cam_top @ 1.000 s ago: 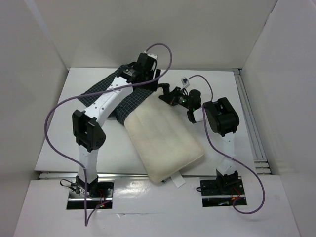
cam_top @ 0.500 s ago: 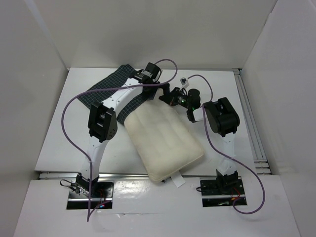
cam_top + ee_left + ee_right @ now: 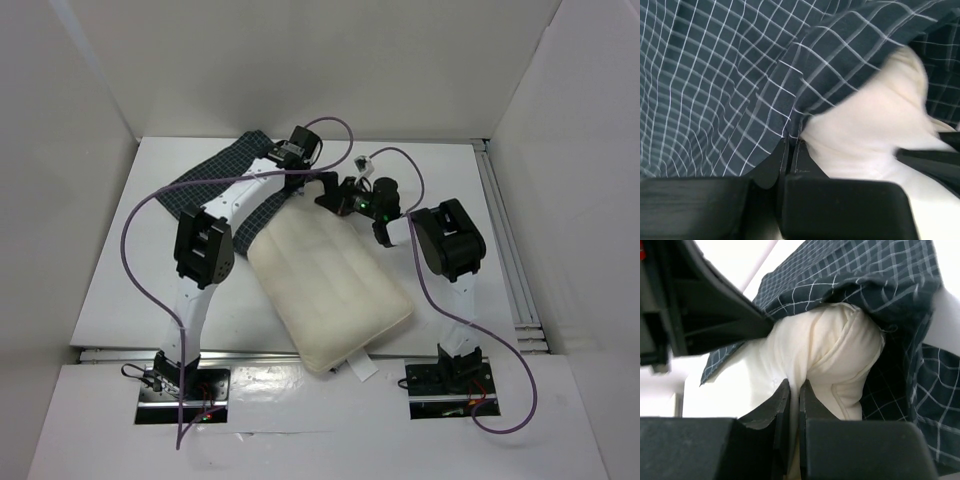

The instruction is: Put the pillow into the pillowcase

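Note:
The cream pillow point(image 3: 330, 285) lies slanted across the middle of the table, its far corner just inside the mouth of the dark checked pillowcase point(image 3: 210, 180), which spreads to the back left. My left gripper point(image 3: 316, 186) is shut on the pillowcase's hem; the left wrist view shows the hem pinched between the jaws point(image 3: 791, 143), with the checked cloth point(image 3: 715, 75) above and the pillow point(image 3: 870, 115) to the right. My right gripper point(image 3: 336, 200) is shut on a fold of the pillow's far corner point(image 3: 794, 388), cream fabric point(image 3: 830, 340) bulging under the pillowcase point(image 3: 880, 270).
White walls close in the table on the left, back and right. A metal rail point(image 3: 505, 240) runs along the table's right edge. A white tag point(image 3: 362, 368) sticks out from the pillow's near end. The left arm's dark body point(image 3: 705, 310) fills the right wrist view's upper left.
My left gripper has come down from above the pillowcase to its mouth and closed on the hem. The right gripper has kept its hold on the pillow, shifting slightly back and left.

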Controlling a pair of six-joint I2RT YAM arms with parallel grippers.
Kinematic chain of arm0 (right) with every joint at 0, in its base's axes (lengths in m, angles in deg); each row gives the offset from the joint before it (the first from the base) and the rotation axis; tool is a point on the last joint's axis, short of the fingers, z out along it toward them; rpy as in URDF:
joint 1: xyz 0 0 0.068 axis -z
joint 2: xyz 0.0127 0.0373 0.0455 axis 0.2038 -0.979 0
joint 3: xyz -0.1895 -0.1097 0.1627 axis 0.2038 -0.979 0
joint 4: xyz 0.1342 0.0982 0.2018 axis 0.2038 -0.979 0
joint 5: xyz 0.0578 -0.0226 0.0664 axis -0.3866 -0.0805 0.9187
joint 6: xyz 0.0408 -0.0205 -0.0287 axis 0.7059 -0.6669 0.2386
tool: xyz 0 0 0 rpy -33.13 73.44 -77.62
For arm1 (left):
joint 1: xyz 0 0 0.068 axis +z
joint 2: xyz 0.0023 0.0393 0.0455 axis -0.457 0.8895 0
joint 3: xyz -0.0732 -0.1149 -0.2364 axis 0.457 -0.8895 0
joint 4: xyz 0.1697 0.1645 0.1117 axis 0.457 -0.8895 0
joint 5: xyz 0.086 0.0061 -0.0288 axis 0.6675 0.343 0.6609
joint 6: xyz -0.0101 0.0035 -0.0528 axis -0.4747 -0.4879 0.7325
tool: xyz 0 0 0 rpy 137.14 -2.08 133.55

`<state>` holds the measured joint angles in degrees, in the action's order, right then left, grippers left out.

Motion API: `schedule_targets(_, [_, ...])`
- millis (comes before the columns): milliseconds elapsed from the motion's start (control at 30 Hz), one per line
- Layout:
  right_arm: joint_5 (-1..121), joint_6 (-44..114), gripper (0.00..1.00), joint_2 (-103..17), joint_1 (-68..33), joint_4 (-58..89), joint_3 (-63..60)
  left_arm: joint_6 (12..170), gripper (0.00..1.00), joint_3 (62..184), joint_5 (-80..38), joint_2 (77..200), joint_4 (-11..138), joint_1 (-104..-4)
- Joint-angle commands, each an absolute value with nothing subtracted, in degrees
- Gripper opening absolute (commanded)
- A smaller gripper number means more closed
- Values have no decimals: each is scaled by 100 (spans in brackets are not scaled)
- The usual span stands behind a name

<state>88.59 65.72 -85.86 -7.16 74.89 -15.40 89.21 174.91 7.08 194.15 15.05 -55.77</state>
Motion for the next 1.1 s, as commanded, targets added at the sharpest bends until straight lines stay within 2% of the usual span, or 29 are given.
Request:
schedule_targets(0, [9352, 6250, 0, -8123, -1266, 7140, -1211, 9073, 0, 17135, 733, 18459, 2063, -5804])
schedule_targets(167, [8956, 6373, 0, -8281, -1408, 6920, -868, 9064, 0, 16783, 540, 17772, 2213, -6156])
schedule_targets(367, [9615, 6620, 0, -8449, -1583, 7306, -551, 9134, 0, 16317, 539, 17543, 2398, -6297])
schedule_targets(433, [9763, 6348, 0, -8265, -1688, 7471, -987, 9274, 0, 16185, 757, 17612, 2345, -6297])
schedule_targets(567, [10880, 5715, 0, -7842, -1882, 7034, -1367, 9547, 0, 16201, 734, 17850, 2153, -6244])
schedule_targets(633, [11057, 5775, 0, -7702, -1944, 7629, -1831, 9670, 0, 16254, 733, 17903, 2152, -6174])
schedule_targets(767, [10733, 6678, 0, -7832, -1962, 8621, -2053, 9863, 0, 15826, 750, 17684, 2177, -6174])
schedule_targets(800, [10679, 6994, 0, -8085, -1857, 9381, -2053, 9916, 0, 15676, 681, 17596, 2239, -6174])
schedule_targets(967, [9872, 9030, 0, -9202, -1505, 10468, -993, 10057, 0, 14544, 242, 16876, 2643, -6568])
schedule_targets(1067, [8731, 9799, 0, -9591, -1330, 11287, -990, 10363, 0, 14034, 590, 16428, 2592, -6867])
